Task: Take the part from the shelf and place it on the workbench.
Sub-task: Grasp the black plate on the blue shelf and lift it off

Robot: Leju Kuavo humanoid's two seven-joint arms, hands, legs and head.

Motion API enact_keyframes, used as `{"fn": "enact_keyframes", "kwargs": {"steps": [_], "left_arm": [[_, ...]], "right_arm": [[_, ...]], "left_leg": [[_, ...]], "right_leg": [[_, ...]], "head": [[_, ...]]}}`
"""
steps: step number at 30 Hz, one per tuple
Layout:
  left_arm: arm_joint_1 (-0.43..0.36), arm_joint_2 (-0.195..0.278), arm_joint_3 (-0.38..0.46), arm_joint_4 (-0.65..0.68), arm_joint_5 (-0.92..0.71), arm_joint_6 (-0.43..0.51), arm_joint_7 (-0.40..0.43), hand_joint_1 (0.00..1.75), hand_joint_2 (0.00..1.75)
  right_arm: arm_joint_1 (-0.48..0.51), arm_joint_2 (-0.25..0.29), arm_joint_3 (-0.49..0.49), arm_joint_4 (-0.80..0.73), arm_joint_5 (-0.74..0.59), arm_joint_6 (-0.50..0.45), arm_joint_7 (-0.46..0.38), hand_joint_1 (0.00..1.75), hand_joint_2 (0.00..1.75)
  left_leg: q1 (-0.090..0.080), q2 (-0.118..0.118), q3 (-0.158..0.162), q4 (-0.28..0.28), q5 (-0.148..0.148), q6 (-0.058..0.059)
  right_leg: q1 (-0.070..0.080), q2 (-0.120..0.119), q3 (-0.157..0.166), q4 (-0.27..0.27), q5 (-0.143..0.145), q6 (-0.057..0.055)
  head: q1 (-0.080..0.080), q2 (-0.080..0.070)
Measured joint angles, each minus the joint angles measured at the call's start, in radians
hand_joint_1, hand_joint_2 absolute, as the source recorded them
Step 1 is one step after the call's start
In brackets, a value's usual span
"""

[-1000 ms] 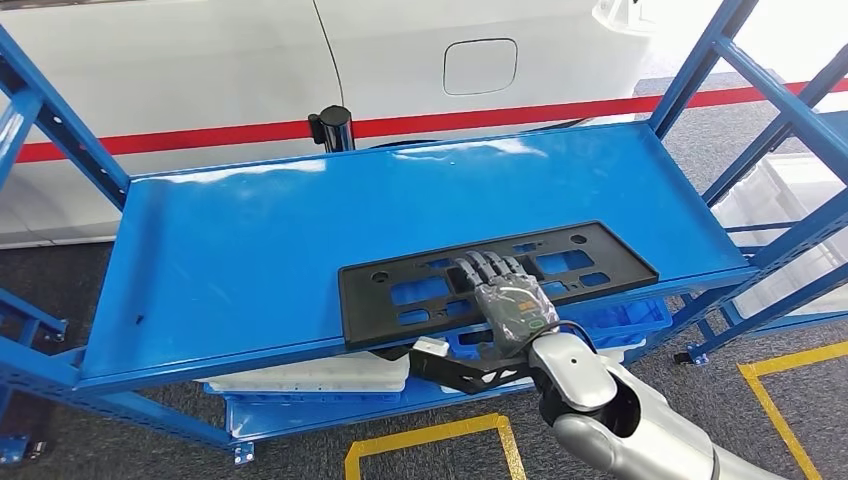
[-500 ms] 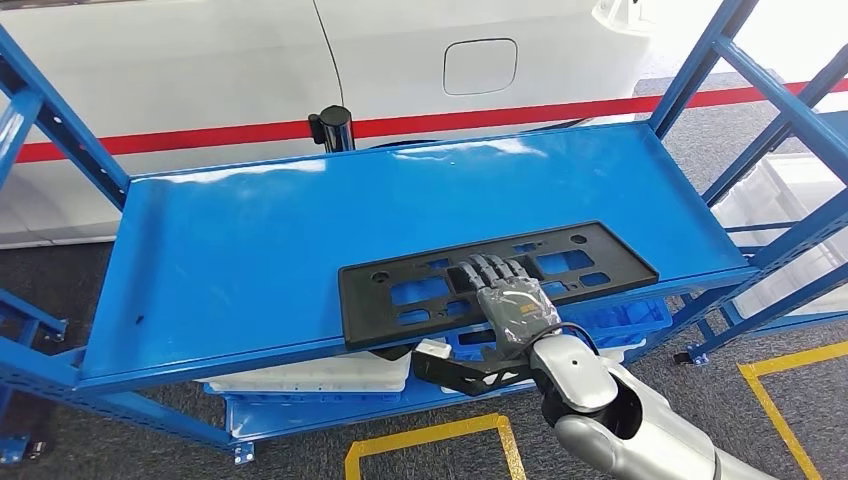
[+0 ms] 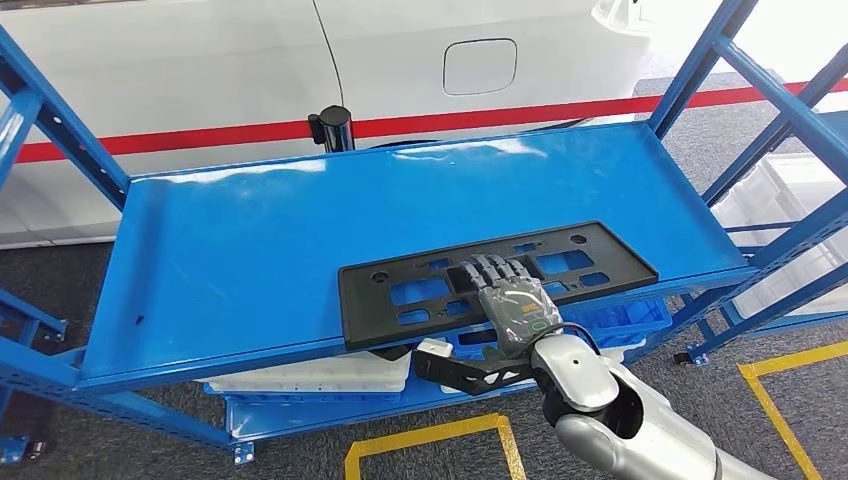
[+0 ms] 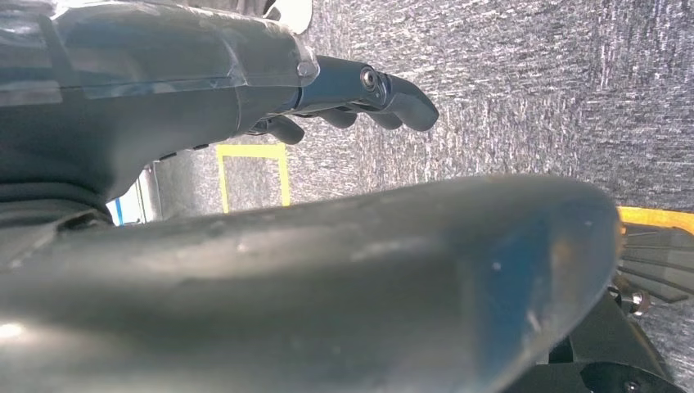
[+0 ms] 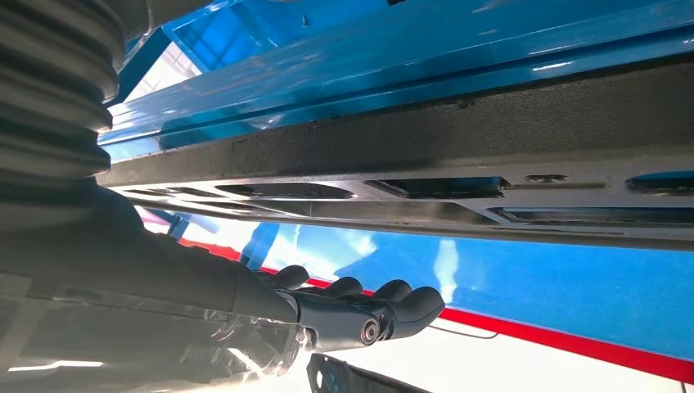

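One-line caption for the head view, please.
Right hand is over the black plate frame lying at the front edge of the blue shelf.

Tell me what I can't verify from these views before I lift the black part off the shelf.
- Thumb under the black part: head view, hidden by the right hand and the shelf edge.
- Whether the fingers touch the part: right wrist view is too oblique.
- Left hand: left wrist view, mostly blocked by a dark blurred body part.
- Workbench: appears nowhere.
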Motion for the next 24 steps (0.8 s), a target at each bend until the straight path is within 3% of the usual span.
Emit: {"fn": "enact_keyframes", "kwargs": {"steps": [13, 16, 19, 21, 23, 24], "left_arm": [[0.0, 0.0, 0.0, 0.0, 0.0, 0.0, 0.0, 0.0, 0.0], [0.0, 0.0, -0.001, 0.0, -0.003, 0.0, -0.002, 0.0, 0.0], [-0.001, 0.0, -0.002, 0.0, -0.003, 0.0, -0.002, 0.0, 0.0], [-0.002, 0.0, -0.005, 0.0, -0.004, 0.0, -0.002, 0.0, 0.0], [-0.002, 0.0, -0.008, 0.0, -0.004, 0.0, -0.002, 0.0, 0.0], [-0.002, 0.0, -0.009, 0.0, -0.004, 0.0, -0.002, 0.0, 0.0]], "right_arm": [[0.0, 0.001, 0.0, 0.0, -0.002, 0.002, 0.0, 0.0, 1.75], [0.001, 0.003, 0.0, 0.0, -0.007, 0.008, 0.0, 0.0, 1.75], [0.0, 0.005, -0.004, 0.0, -0.007, 0.012, 0.0, 0.0, 1.75], [-0.001, 0.005, -0.007, 0.0, -0.007, 0.012, 0.0, 0.0, 1.75], [0.002, 0.005, -0.008, 0.002, -0.008, 0.012, 0.0, 0.0, 1.75], [0.005, 0.005, -0.008, 0.004, -0.008, 0.012, 0.0, 0.0, 1.75]], "left_leg": [[0.0, 0.0, 0.0, 0.0, 0.0, 0.0], [-0.007, 0.0, 0.0, 0.002, -0.003, 0.007], [-0.006, 0.001, 0.008, -0.01, 0.0, 0.021], [-0.001, 0.003, 0.017, -0.02, 0.003, 0.029], [-0.001, 0.004, 0.02, -0.021, 0.001, 0.031], [-0.002, 0.004, 0.021, -0.021, -0.001, 0.031]], "right_leg": [[0.0, 0.0, 0.0, 0.0, 0.0, 0.0], [-0.005, 0.0, 0.001, -0.003, 0.001, 0.007], [-0.01, -0.001, -0.001, 0.006, -0.009, 0.018], [-0.01, -0.002, -0.037, 0.086, -0.052, 0.021], [-0.01, -0.001, -0.109, 0.219, -0.105, 0.022], [-0.01, -0.001, -0.138, 0.266, -0.114, 0.022]], "head": [[0.0, 0.0], [-0.001, 0.0], [-0.002, 0.0], [0.004, 0.0], [0.009, 0.0], [0.01, 0.0]]}}
